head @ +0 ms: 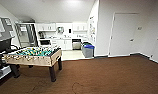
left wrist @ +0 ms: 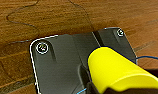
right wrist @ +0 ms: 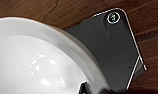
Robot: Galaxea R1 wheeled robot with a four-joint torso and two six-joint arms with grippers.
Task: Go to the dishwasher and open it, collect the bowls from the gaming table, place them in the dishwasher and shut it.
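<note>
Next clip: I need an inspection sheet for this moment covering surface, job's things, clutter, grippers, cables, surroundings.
Surface: brown carpet in the room; pale floor in the kitchen nook.
Job's things: dishwasher with a grey front, shut, under the far counter; a yellow bowl close to the left wrist camera; a white bowl close to the right wrist camera.
Clutter: grey bin with a blue top, beside the dishwasher.
Grippers: jaws not made out at either wrist; whether they clamp the bowls cannot be told.
Cables: thin dark cord looping over the carpet; blue wire by the left wrist.
Surroundings: football table on the left, white cabinets, white door.
</note>
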